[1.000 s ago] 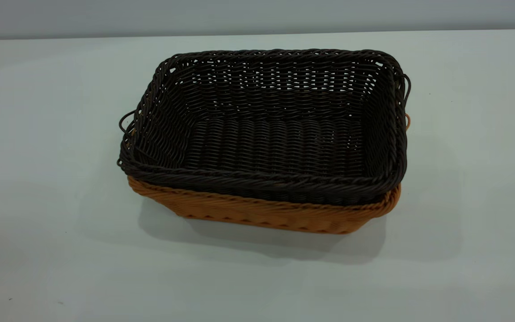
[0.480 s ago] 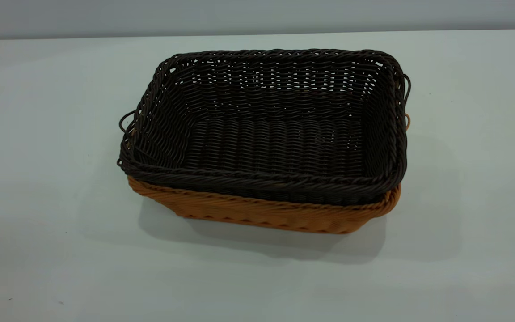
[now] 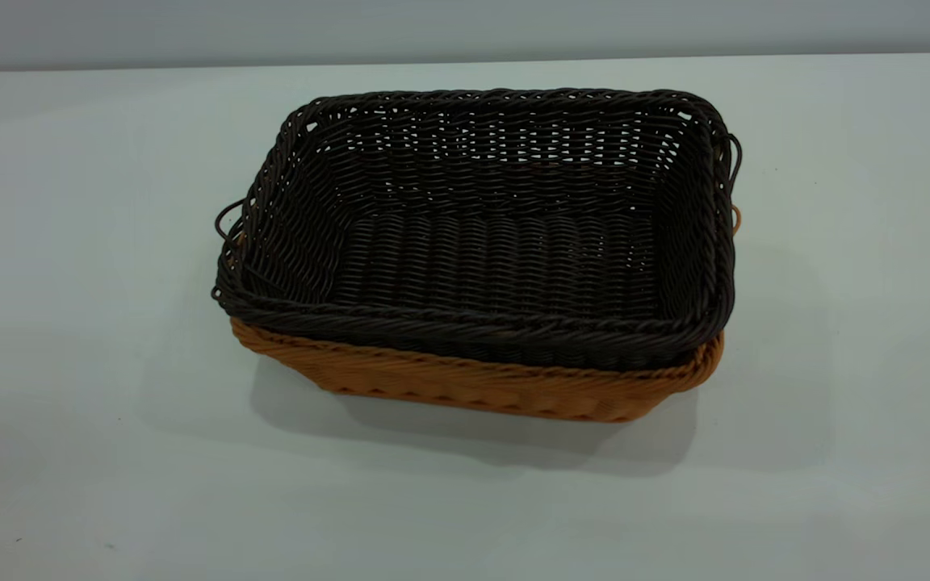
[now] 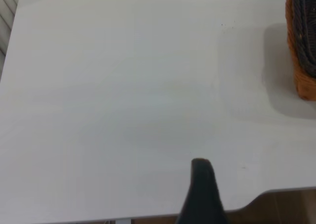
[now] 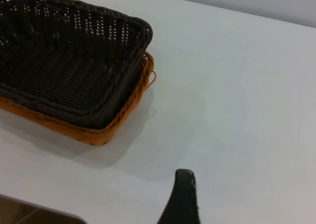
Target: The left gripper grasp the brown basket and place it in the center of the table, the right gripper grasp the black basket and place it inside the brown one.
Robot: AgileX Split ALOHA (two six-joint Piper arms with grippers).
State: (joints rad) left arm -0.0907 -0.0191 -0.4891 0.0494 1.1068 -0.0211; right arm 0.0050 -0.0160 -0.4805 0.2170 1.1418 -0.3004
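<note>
The black basket [image 3: 497, 258] sits nested inside the brown basket [image 3: 473, 383] in the middle of the table [image 3: 69, 242]. Only the brown basket's front wall and rim show below the dark rim. Neither gripper shows in the exterior view. In the left wrist view, a black tip of my left gripper [image 4: 201, 167] hangs over bare table near its edge, far from the brown basket [image 4: 303, 80] and black basket [image 4: 305, 26]. In the right wrist view, my right gripper [image 5: 185, 177] is over bare table, apart from the black basket [image 5: 64, 70] and brown basket [image 5: 113, 127]. Both hold nothing.
A grey wall runs behind the table's far edge [image 3: 465, 60]. The table's edge [image 4: 276, 190] shows close to the left gripper, with brown floor beyond. Another stretch of table edge [image 5: 44, 210] shows in the right wrist view, near the baskets.
</note>
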